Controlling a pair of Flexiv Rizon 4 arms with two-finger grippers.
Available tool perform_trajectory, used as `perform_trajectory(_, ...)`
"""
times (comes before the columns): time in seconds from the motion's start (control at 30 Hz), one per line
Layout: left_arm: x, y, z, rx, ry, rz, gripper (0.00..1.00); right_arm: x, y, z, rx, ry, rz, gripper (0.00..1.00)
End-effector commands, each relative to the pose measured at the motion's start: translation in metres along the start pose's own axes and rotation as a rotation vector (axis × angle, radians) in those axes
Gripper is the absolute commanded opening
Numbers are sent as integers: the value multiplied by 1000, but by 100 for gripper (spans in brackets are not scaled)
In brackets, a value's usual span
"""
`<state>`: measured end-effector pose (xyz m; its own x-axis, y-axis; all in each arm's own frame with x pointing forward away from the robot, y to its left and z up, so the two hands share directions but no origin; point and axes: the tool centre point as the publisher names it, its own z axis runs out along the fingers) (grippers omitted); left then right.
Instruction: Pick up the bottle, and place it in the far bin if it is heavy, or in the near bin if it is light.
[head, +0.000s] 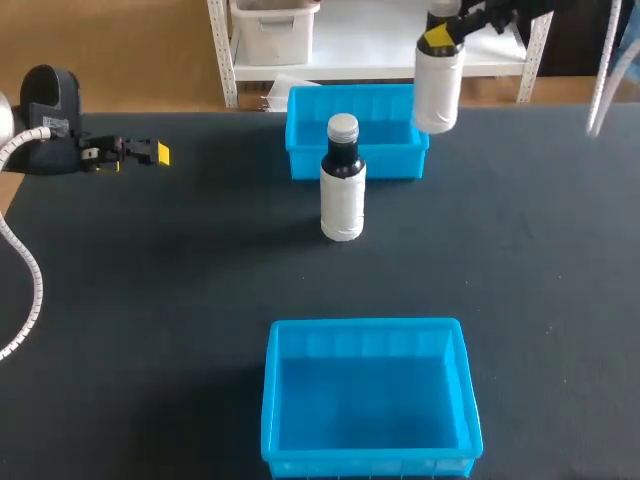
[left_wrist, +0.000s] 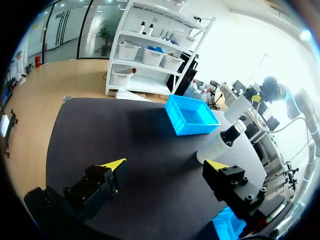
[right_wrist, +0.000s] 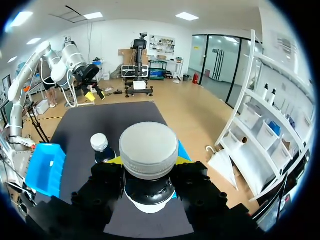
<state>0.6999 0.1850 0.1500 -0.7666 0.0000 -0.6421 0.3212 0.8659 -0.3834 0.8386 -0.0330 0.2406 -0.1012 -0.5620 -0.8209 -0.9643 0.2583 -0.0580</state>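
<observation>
At the far left, the left claw (head: 150, 153) hangs low over the dark tabletop (head: 150, 300). Its yellow-tipped fingers are spread wide and grip nothing.

Toward the middle is a standing bottle (head: 343, 180), white-labelled with a dark neck and a grey screw cap. It is upright on the tabletop just in front of the far bin (head: 395, 160), a shallow bright blue plastic tray, and well apart from both claws. The near bin (head: 370, 400), a matching blue tray, sits at the tabletop's front edge.

To the right, the held bottle (head: 437, 90) is of the same white-bodied, grey-capped kind. It hangs upright in the air over the right end of the far bin, clear of its rim. The right claw (head: 440, 38) is clenched on it just under the grey cap (right_wrist: 148, 150). In the wrist view the cap hides most of the claw's tips, so the contact is probably on the dark neck, though I cannot be sure.

The held bottle looks rigid, and its label looks smooth and likely slippery. The narrow neck below the cap's lip therefore seems the sound place to hold it, since the cap cannot slide through the fingers. The label hides the contents, so nothing here shows whether it is heavy or light. It hangs plumb, without tilt.
</observation>
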Motion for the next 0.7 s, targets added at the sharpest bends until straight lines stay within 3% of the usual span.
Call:
perform_trajectory(0.03,0,0,0,0,0,0,100,-8,-21,18,-57,-8,-8,0)
perform_trajectory(0.7,0,0,0,0,0,0,100,-42,-26,111,-208,-33,-94,0)
